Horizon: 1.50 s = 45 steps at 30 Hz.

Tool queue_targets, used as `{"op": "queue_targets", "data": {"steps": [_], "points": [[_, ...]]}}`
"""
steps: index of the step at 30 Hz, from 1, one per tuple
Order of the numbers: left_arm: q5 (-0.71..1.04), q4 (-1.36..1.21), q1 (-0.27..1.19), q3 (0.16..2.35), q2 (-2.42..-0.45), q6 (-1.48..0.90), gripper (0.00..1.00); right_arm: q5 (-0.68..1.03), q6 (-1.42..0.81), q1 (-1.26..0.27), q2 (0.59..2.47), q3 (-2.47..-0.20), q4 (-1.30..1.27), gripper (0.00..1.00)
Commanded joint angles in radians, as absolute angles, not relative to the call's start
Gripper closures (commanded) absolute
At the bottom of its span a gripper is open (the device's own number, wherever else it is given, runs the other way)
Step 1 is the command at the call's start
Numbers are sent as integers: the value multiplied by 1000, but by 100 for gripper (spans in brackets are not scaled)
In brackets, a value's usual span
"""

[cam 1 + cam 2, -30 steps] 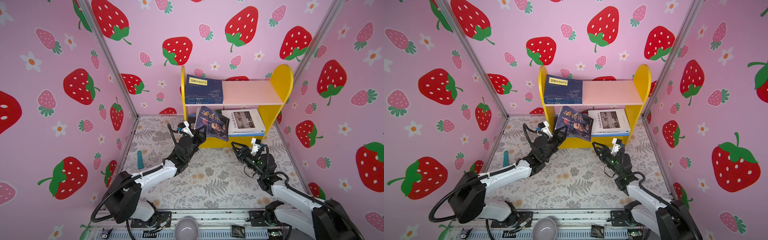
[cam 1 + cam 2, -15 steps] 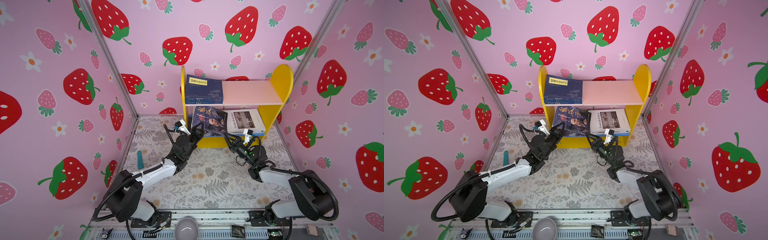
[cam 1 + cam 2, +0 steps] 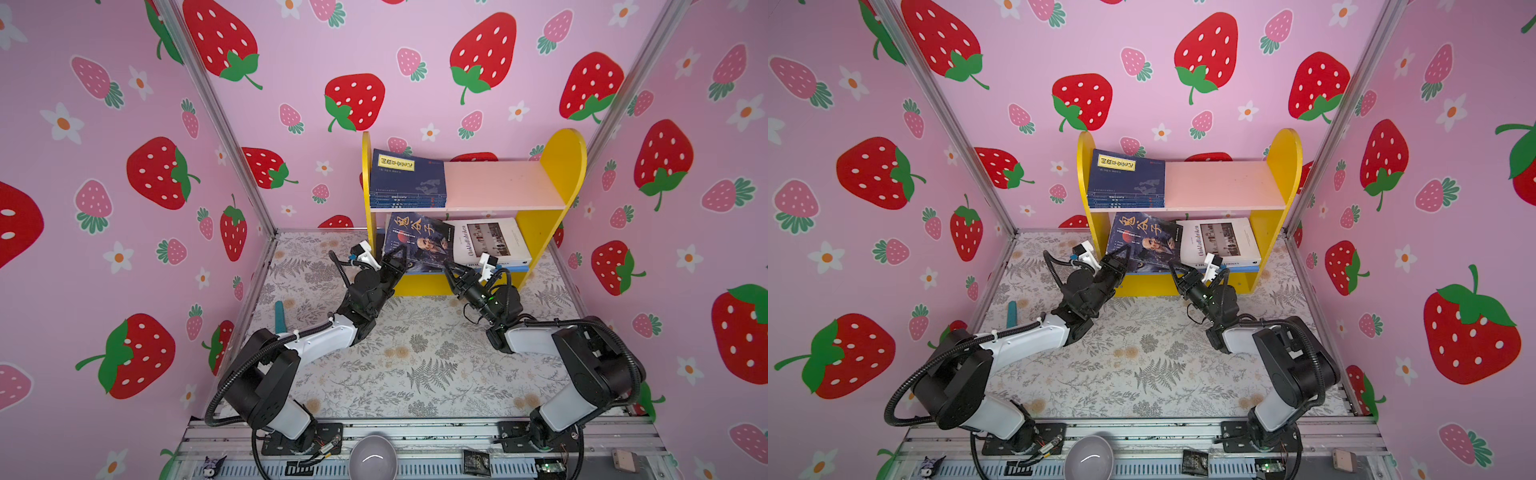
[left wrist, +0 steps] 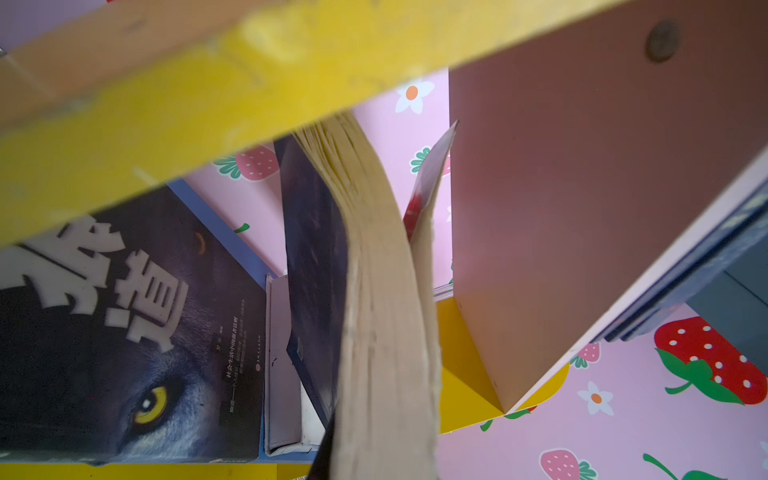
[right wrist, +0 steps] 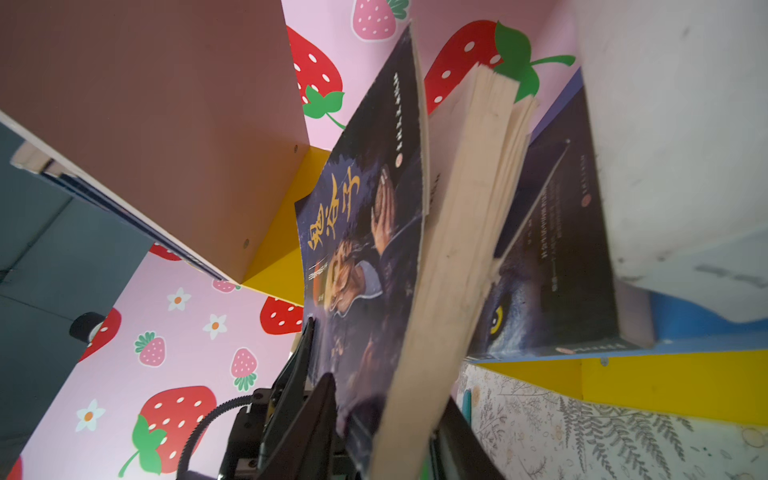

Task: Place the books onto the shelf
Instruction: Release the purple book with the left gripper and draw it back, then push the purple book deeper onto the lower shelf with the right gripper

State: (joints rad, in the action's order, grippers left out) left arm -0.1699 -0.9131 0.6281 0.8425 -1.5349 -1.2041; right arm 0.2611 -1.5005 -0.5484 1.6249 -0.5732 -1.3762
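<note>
portrait book [image 3: 419, 245]: tilted in lower tier of shelf [image 3: 561, 166], over flat wolf-eye book [image 4: 124, 332]. clamped at left corner by left jaws; straddled at right corner by right jaws, grip unclear. probably held at 2 corners to stop floppy pages sagging.

Soft, even light fills both top views, bright, with only faint shadows on the bench [image 3: 415, 361]; the walls [image 3: 104, 208] bow outward toward the corners. In the wrist views the shelf [image 4: 208, 83] edge is a blurred smear close to the lens and its board's underside is shaded brown. The book [image 5: 365, 232] cover is sharp mid-frame and soft nearer the lens.
</note>
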Motion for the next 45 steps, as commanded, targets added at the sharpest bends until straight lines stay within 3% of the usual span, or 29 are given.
{"op": "queue_targets", "data": {"steps": [1, 4, 10, 12, 14, 27, 45], "points": [[-153, -1005, 627, 854, -1499, -1203, 100, 183, -1518, -555, 1634, -604, -1429, 74], [-163, -1002, 626, 835, -1486, -1192, 97, 185, -1501, -555, 1650, -637, -1387, 83], [-188, -659, 605, 857, -1361, -1112, 35, 171, -1469, -555, 1650, -663, -1283, 90], [-211, -476, 596, 886, -1304, -1061, 23, 150, -1442, -558, 1637, -667, -1235, 91], [-208, -383, 577, 879, -1252, -1028, 17, 130, -1411, -563, 1624, -675, -1190, 92], [-380, -75, 500, 697, -781, -897, 6, 212, -1285, -585, 1664, -813, -993, 93], [-344, -76, 472, 661, -773, -934, 6, 334, -1265, -541, 1672, -841, -969, 93]]}}
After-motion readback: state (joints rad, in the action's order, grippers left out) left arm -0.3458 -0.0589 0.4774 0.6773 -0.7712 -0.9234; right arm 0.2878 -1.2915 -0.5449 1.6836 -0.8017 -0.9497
